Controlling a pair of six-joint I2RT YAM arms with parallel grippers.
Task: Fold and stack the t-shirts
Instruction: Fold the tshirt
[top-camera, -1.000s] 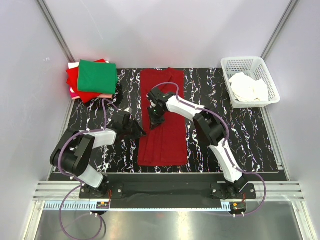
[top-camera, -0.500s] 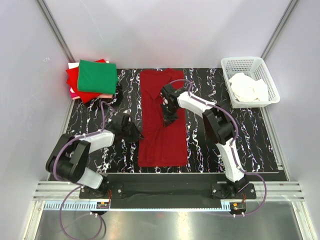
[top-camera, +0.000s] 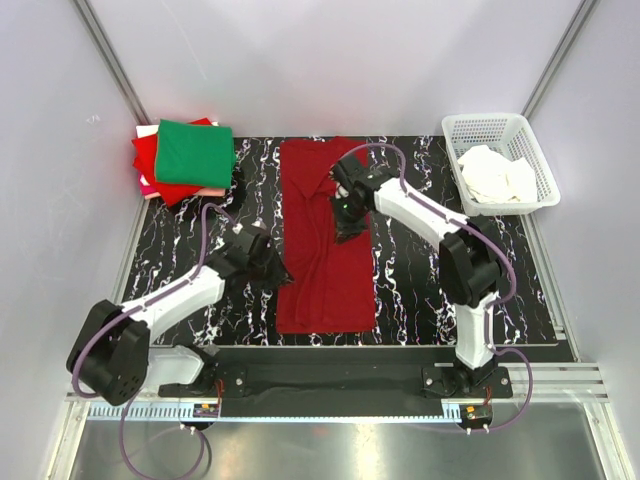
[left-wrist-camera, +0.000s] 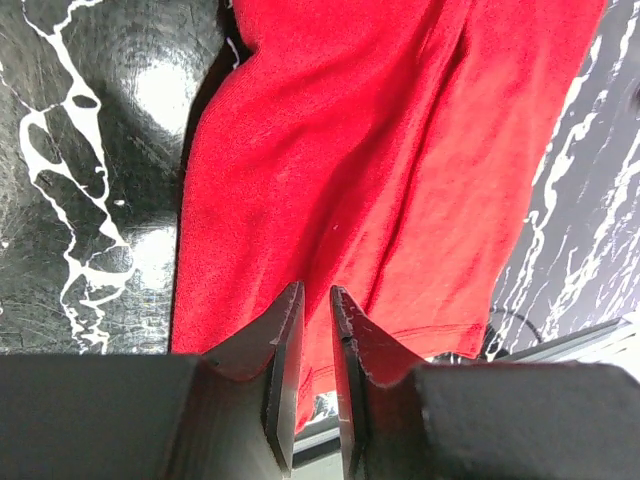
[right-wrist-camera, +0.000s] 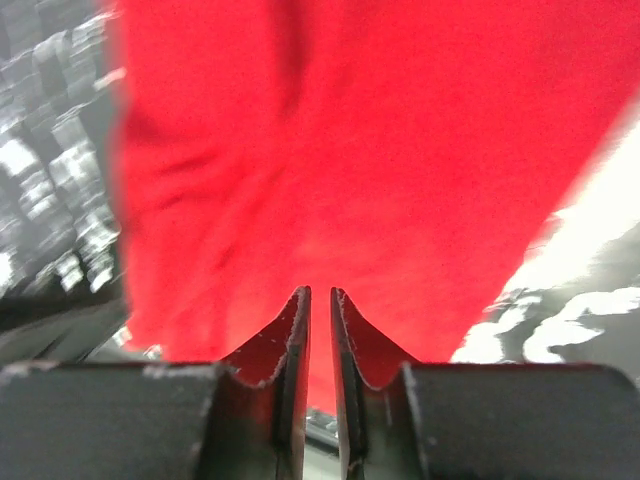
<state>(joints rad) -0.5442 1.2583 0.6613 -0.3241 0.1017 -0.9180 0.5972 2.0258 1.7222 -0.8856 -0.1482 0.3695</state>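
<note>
Hovering just over cloth, the left gripper (left-wrist-camera: 316, 292) has its jaws a narrow slit apart, with red fabric showing through the gap and nothing pinched. The right gripper (right-wrist-camera: 320, 292) is the same: jaws narrow, empty, cloth directly beneath.

Placement: the left jaws sit at the left edge of the crimson shirt (top-camera: 325, 270), in its near half. The right jaws sit over its far half, toward the right edge. Judgement: the two arms bracket the shirt so that both sides of a long panel can be taken at once for a cross fold.

Shirt: lies mid-counter (top-camera: 420, 280) as a long strip, sides turned in, collar end far, hem near the arms. The surface is not flat. Soft ridges run lengthwise through the middle, and the left edge bows inward beside the left jaws. The weave looks matte and limp, likely to sag when lifted.

Outward: the folded stack (top-camera: 160, 175), green shirt (top-camera: 195, 150) on top, waits at the far left corner. A white basket (top-camera: 540, 200) stands far right, holding white cloth (top-camera: 495, 175).
</note>
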